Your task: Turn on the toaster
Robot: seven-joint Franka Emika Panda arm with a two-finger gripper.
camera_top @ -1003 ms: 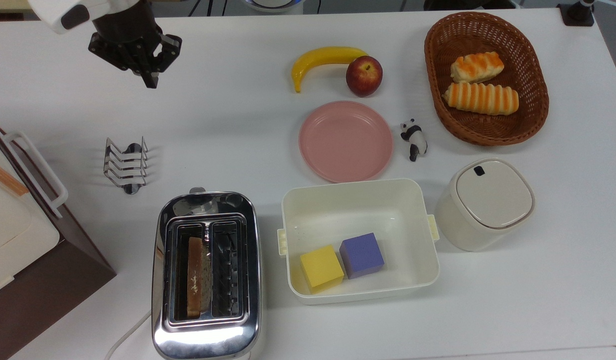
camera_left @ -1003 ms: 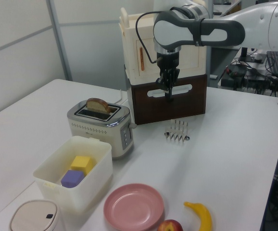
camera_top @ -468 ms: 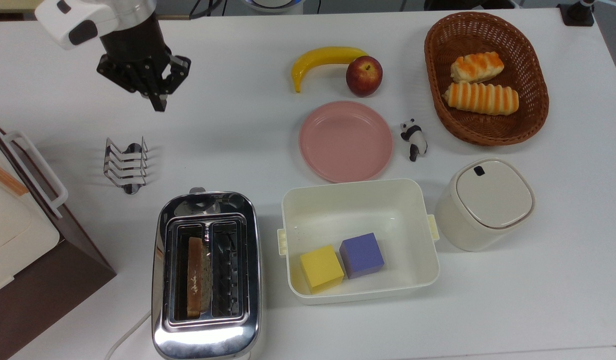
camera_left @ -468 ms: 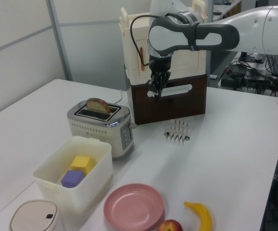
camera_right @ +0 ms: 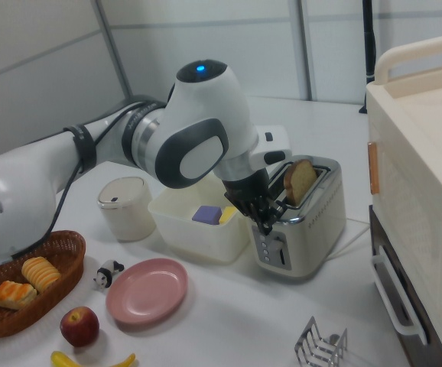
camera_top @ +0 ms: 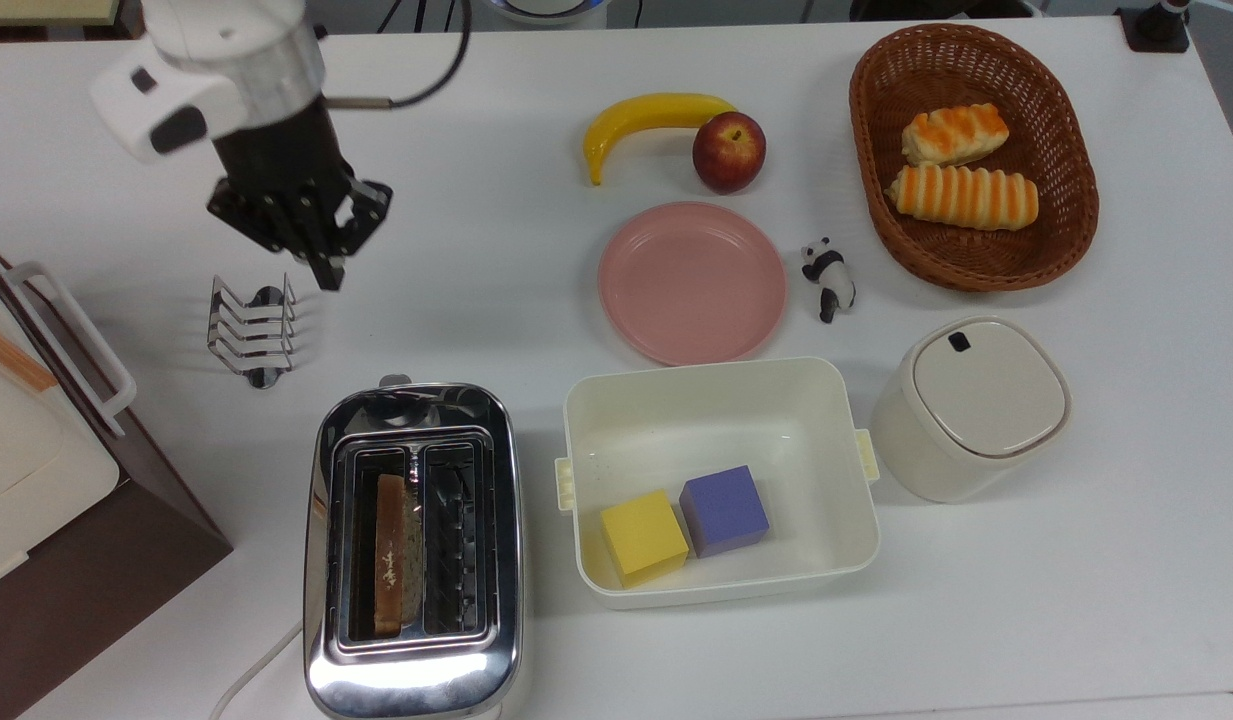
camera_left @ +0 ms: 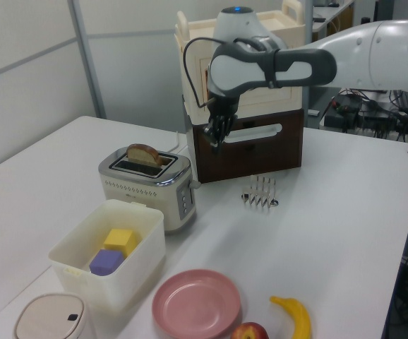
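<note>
- A white surface (camera_top: 496,280) carries kitchen items, with a white robot arm reaching over it.
- The shiny chrome two-slot toaster (camera_top: 413,550) stands near the bottom edge of the top view, left of centre.
- A slice of brown bread (camera_top: 388,568) stands upright in the toaster's slot on the top view's left; the other slot has nothing in it.
- In the left view the bread (camera_left: 145,154) sticks up above the toaster (camera_left: 147,187).
- The black gripper (camera_top: 328,278) hangs in the air, pointing down, above the surface just beside a small wire toast rack (camera_top: 251,330), and well apart from the toaster.
- Its fingers look pressed close together, holding nothing.
- In the right view the gripper (camera_right: 265,225) appears in front of the toaster (camera_right: 301,222).
- A brown box with a white lid and handle (camera_top: 46,450) stands at the top view's left edge.
- A cream rectangular plastic tub (camera_top: 716,400), to the top view's right of the toaster, holds a yellow cube (camera_top: 643,535) and a purple cube (camera_top: 724,510), side by side.
- A pink round plate (camera_top: 691,282) lies beyond the tub.
</note>
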